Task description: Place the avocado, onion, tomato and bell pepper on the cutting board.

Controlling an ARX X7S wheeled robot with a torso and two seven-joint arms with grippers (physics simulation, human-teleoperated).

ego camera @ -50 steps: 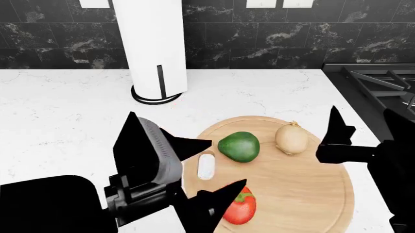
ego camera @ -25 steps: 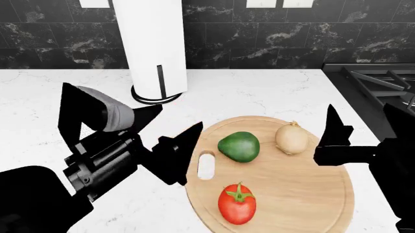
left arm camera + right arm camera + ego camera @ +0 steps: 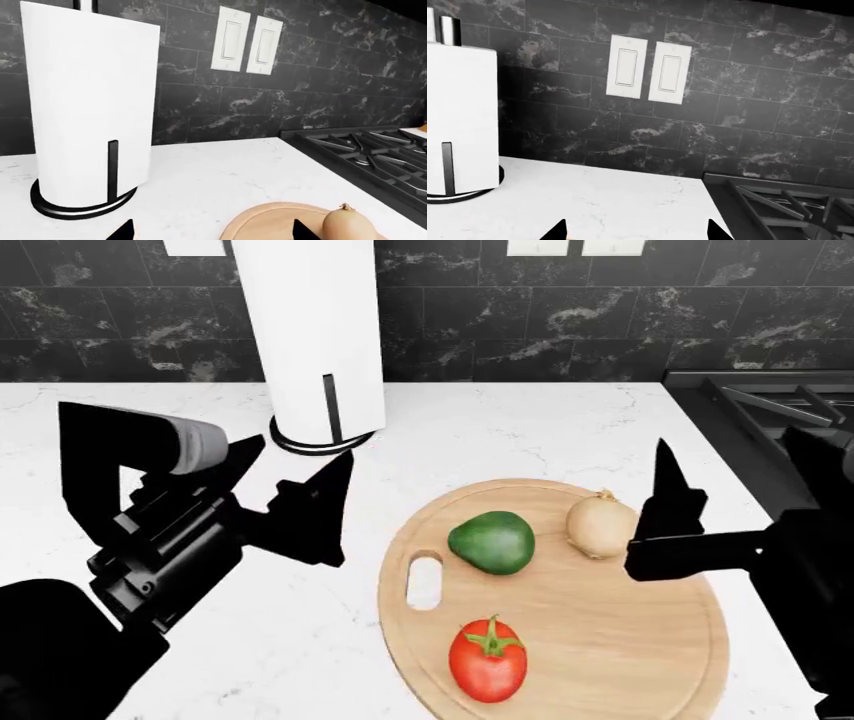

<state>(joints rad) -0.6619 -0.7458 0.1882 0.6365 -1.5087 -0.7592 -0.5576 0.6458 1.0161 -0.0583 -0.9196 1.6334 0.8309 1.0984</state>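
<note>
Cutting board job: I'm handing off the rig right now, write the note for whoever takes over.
Left gripper: open, empty, above the counter left of the cutting board, near the paper towel roll.
Right gripper: open, empty, over the board's right edge beside the onion.
On the board: avocado, onion, tomato.
Done: three of four placed.
Left: the bell pepper. It shows in no view, so find it first, then grasp it and set it on a bare part of the board.
</note>
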